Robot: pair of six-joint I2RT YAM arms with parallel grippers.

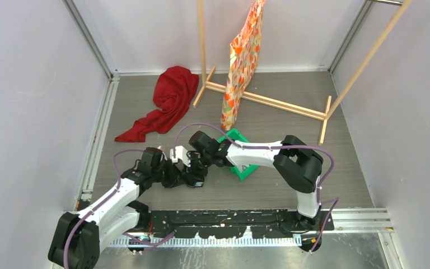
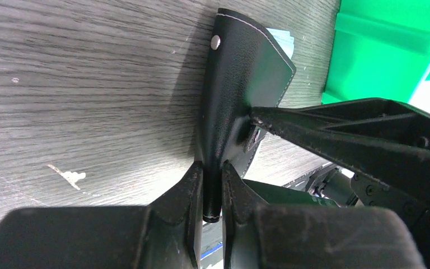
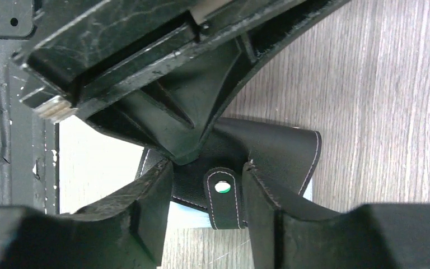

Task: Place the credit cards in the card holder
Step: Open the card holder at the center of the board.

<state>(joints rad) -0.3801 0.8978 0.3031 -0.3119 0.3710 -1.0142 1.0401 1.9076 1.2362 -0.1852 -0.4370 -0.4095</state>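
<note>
A: Status?

B: Left pincer (image 2: 213, 180) is almost closed, clamped on the cover edge of the card holder (image 2: 241, 73). Holder is held above the worktop (image 2: 89, 84), just beside the green tray (image 2: 386, 50). Right pincer (image 3: 207, 175) is half open, fingers either side of the snap tab (image 3: 222, 199), no grip yet.

A: Risks?

B: The pincers are crowded and could knock each other. A hard tug on the tab could pull the holder out of left's thin edge grip. Credit cards aren't in view.

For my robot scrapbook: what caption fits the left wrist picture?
Left gripper pinching one edge of the black card holder.
</note>
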